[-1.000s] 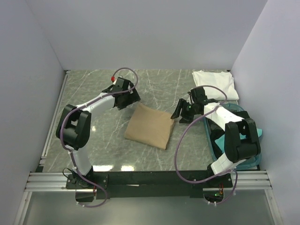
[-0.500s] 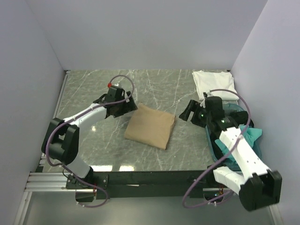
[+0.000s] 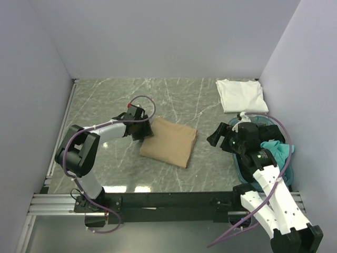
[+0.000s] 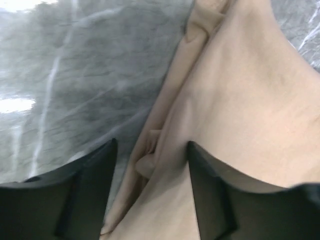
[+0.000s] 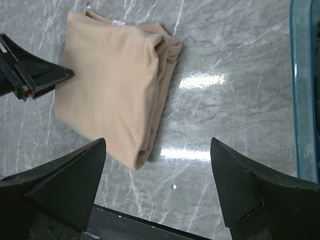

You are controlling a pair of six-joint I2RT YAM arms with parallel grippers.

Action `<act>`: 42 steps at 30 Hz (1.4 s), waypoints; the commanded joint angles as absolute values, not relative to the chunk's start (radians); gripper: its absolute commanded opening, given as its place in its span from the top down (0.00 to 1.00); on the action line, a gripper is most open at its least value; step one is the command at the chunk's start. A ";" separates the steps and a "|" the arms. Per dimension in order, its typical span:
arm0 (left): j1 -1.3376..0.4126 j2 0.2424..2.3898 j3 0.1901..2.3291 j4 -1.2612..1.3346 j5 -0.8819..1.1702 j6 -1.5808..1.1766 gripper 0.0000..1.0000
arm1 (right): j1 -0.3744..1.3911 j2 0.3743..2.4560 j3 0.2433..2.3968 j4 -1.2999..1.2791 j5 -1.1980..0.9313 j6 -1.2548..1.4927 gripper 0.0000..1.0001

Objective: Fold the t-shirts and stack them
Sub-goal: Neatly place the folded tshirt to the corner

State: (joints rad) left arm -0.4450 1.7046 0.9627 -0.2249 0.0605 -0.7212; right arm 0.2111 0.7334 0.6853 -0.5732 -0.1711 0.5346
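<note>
Tan shirt [image 3: 168, 142] lies mid-table, folded into a neat rectangle. It's in the same spot as a sec ago, so the cloth itself hasn't shifted.

The arms have changed. L gripper [image 3: 145, 130] has dropped from beyond the shirt's far-left corner onto its left edge. In the wrist view its fingers [image 4: 95, 190] stand apart, astride the layered hem. They're narrower than a moment ago, but no pinch shows yet and the cloth between them looks unsqeezed.

R gripper [image 5: 157, 142] has backed off from the shirt's right side toward the basket [image 3: 237, 161]. Its fingers are spread wide w/ nothing between them, and it's well clear of the cloth.

Meaning, as a guess: folding of the tan one looks done, and L is lining up to grab the edge for the stacking step. White shirt [image 3: 241, 95] sits folded at the far-right corner of the table [image 3: 105, 100] and is prob. the stack base. Teal shirt [image 3: 278, 150] is bunched in the basket, not folded yet, so there's plenty of task left.
</note>
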 commanded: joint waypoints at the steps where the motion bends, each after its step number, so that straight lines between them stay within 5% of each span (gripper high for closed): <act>1: -0.480 1.761 0.976 -0.216 0.038 -0.709 0.38 | 0.206 0.703 0.661 -0.580 -0.158 0.535 0.09; 7: -0.529 1.831 1.026 -0.277 -0.052 -0.715 0.67 | 0.207 0.666 0.658 -0.588 -0.140 0.522 0.09; 11: -0.541 1.855 1.078 -0.337 -0.149 -0.719 0.99 | 0.206 0.655 0.652 -0.584 -0.107 0.511 0.09; 24: -0.509 1.873 1.223 -0.446 -0.604 -0.611 0.99 | 0.207 0.732 0.632 -0.482 -0.126 0.465 0.09; 42: -0.183 2.043 1.471 -0.289 -0.790 -0.318 0.99 | 0.206 0.756 0.620 -0.426 -0.103 0.456 0.10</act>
State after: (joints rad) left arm -0.2340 2.0239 1.4006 -0.3695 -0.7132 -0.4244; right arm 0.2111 0.7609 0.6205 -0.4667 -0.1345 0.4728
